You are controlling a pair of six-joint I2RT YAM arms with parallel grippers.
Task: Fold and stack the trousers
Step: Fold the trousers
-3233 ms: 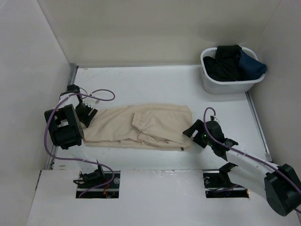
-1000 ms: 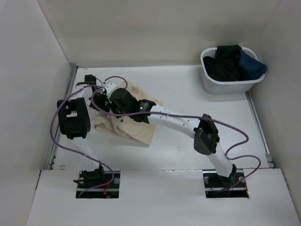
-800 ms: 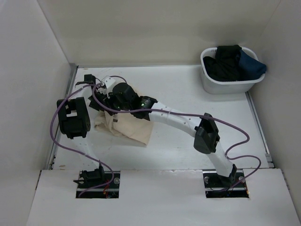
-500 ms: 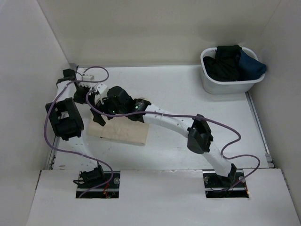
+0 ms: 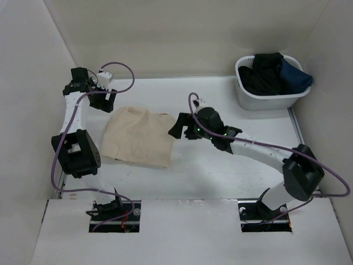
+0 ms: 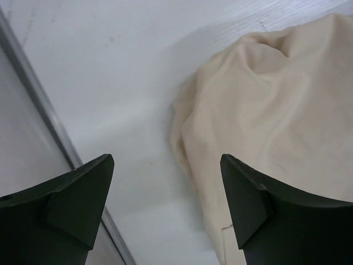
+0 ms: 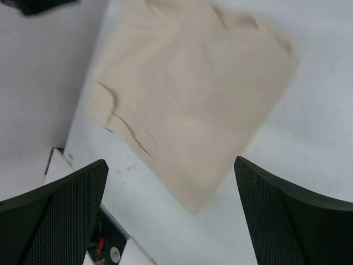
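Observation:
The beige trousers (image 5: 138,135) lie folded into a roughly square bundle on the left half of the white table. They also show in the left wrist view (image 6: 276,116) and in the right wrist view (image 7: 187,105). My left gripper (image 5: 106,99) is open and empty, raised just off the bundle's far left corner; in its own view (image 6: 165,182) the jaws stand wide apart over bare table beside the cloth edge. My right gripper (image 5: 179,126) is open and empty, raised just right of the bundle; in its own view (image 7: 171,187) the jaws frame the bundle's near corner. No dark tag shows.
A white laundry basket (image 5: 265,99) holding dark clothes (image 5: 273,72) stands at the far right corner. A metal rail (image 6: 55,143) runs along the table's left edge by the wall. The two arm base openings (image 5: 113,212) sit at the near edge.
The trousers went from lying spread out to a folded bundle at the left. My right arm carried the cloth over, let go and pulled back right. My left gripper drew back toward the far left corner.

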